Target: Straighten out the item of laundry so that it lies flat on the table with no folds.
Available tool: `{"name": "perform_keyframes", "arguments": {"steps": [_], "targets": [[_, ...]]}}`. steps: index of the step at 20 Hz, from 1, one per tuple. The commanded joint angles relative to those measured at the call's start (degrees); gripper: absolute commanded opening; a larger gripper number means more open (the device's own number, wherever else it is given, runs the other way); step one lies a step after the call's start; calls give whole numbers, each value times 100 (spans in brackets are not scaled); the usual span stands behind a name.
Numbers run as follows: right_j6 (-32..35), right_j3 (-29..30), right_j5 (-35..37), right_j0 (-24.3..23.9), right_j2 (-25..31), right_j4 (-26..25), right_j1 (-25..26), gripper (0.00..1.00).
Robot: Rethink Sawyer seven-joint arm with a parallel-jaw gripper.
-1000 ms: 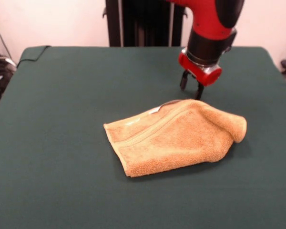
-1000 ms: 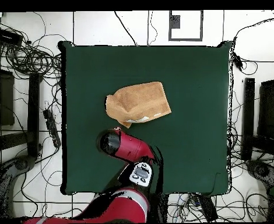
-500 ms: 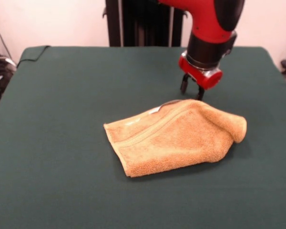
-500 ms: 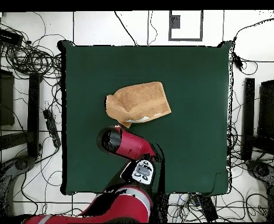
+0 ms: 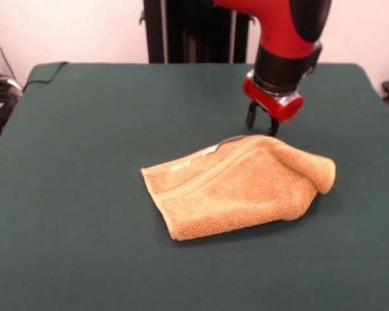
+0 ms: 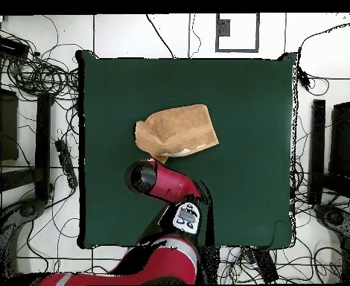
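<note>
Front view alone shows the tool [image 5: 260, 123], fully open, empty, behind the folded towel [image 5: 240, 186]

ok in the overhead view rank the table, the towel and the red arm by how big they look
1. table
2. red arm, though it sits nearer the camera, so it looks enlarged
3. towel
</note>
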Motion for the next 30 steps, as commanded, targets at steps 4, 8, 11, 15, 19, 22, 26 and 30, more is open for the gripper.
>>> {"name": "perform_keyframes", "arguments": {"steps": [4, 8, 11, 15, 19, 22, 26, 30], "targets": [[1197, -1948, 2277, 758, -496, -55, 299, 100], [1130, -2289, 2918, 778, -636, -184, 419, 100], [1086, -2516, 3481, 757, -671, -247, 339, 100], [1171, -2733, 4058, 764, -701, -279, 201, 100], [1097, -2645, 3796, 669, -541, -189, 183, 100], [884, -2618, 3355, 483, -348, -121, 275, 100], [656, -2622, 2882, 254, -113, -59, 410, 100], [536, -2435, 2436, 119, 73, -25, 372, 100]]}}
